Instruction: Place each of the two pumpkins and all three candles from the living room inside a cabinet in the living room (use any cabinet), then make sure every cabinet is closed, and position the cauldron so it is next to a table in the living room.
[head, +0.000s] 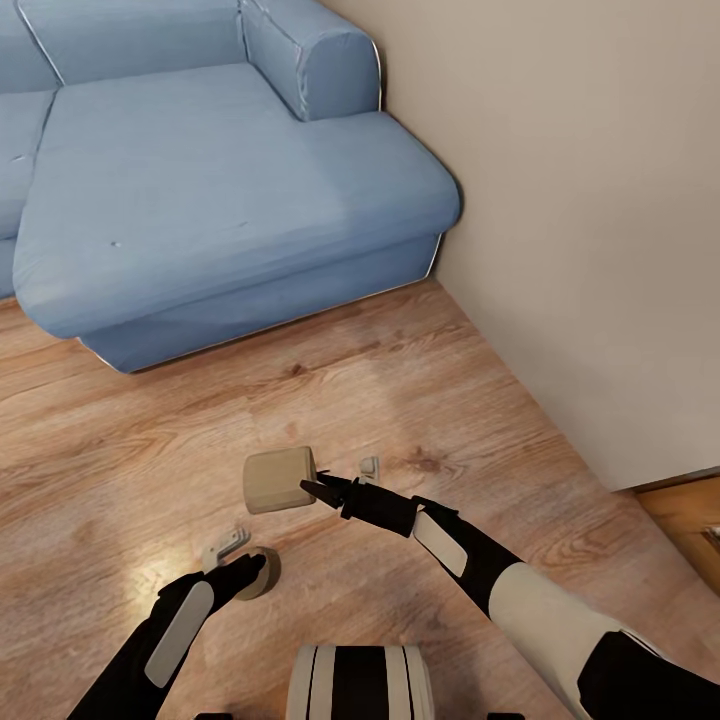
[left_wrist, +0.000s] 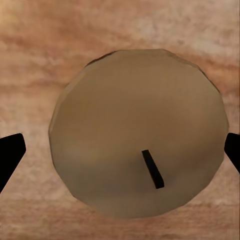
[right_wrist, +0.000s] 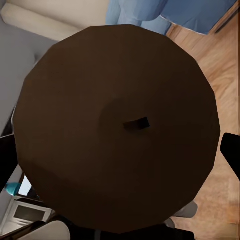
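Right tool (head: 312, 487) is clamped on a candle (head: 278, 480), held sideways over the wood floor (head: 120, 450). Left tool (head: 252, 570) hangs spread wide around another candle (left_wrist: 137, 132) standing there. Blue sofa (head: 220, 200) sits at 11 o'clock, wall (head: 600, 200) at 2.

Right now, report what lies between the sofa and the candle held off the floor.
In the head view, bare wooden floor separates the sofa from the candle in the right gripper.
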